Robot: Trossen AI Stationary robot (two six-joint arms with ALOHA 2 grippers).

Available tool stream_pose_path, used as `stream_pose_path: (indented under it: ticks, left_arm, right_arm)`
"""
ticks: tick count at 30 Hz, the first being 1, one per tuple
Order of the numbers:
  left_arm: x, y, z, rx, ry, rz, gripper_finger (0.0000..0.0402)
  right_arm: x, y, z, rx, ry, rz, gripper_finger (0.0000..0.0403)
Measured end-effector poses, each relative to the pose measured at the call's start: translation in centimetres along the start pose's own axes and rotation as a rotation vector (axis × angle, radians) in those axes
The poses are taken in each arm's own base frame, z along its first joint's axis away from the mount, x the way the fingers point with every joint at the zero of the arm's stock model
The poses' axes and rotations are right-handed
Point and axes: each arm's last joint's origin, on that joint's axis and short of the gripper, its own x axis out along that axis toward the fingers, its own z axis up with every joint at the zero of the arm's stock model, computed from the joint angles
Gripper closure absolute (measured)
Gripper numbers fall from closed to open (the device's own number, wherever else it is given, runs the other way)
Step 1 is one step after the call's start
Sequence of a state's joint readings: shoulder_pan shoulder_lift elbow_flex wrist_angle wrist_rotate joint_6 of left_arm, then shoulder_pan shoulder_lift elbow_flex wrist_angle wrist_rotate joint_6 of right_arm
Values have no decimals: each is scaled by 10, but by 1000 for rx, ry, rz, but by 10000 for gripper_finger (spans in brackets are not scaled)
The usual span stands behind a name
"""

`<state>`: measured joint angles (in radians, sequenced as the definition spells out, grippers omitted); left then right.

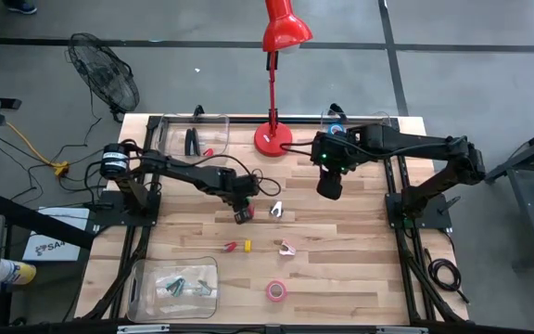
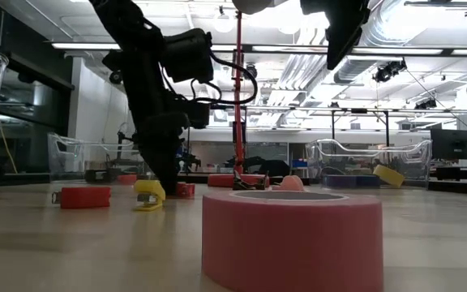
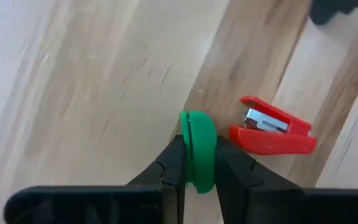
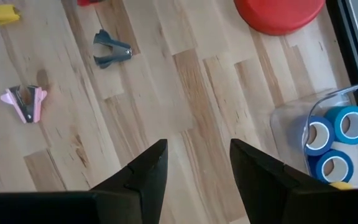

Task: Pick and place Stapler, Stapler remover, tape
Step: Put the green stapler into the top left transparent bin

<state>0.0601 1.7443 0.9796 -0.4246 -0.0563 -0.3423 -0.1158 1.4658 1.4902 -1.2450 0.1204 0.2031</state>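
My left gripper (image 1: 242, 210) stands near the table's middle, pointing down, shut on a small green stapler. A small red stapler (image 3: 271, 129) lies on the table right beside it. My right gripper (image 4: 197, 149) is open and empty above the table (image 1: 360, 269), near the red lamp's base (image 1: 272, 140). A pink tape roll (image 1: 276, 290) lies flat near the front edge. A black stapler (image 1: 191, 141) lies in the far-left clear bin. Blue tape rolls (image 4: 334, 140) lie in the far-right clear bin. My left gripper pinches the green stapler by its sides between its two fingers, coming from above and pointing down. The stapler is between the fingers, its body sticking out past their tips. Whether it rests on the table, I cannot tell.
A grey staple remover (image 4: 112, 50) and a pink one (image 4: 23, 101) lie mid-table, with a small yellow piece (image 1: 247, 246) and a red one (image 1: 231, 246) nearby. A clear bin (image 1: 174, 288) at the front left holds small items. The red lamp's pole (image 2: 238, 97) rises at the far middle.
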Motion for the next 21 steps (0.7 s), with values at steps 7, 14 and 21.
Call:
stream_pose_path:
  ticks: [7,14,21]
  left_arm:
    - [-17,4,-3,-255,-10,58,341]
    - [-42,3,-7,-446,12,-14,349]
    - [-78,4,-11,-604,-30,-58,349]
  right_arm:
    - [0,-4,0,-71,9,-8,238]
    - [1,-14,1,-128,13,-8,238]
    - [2,-23,3,-170,16,-6,238]
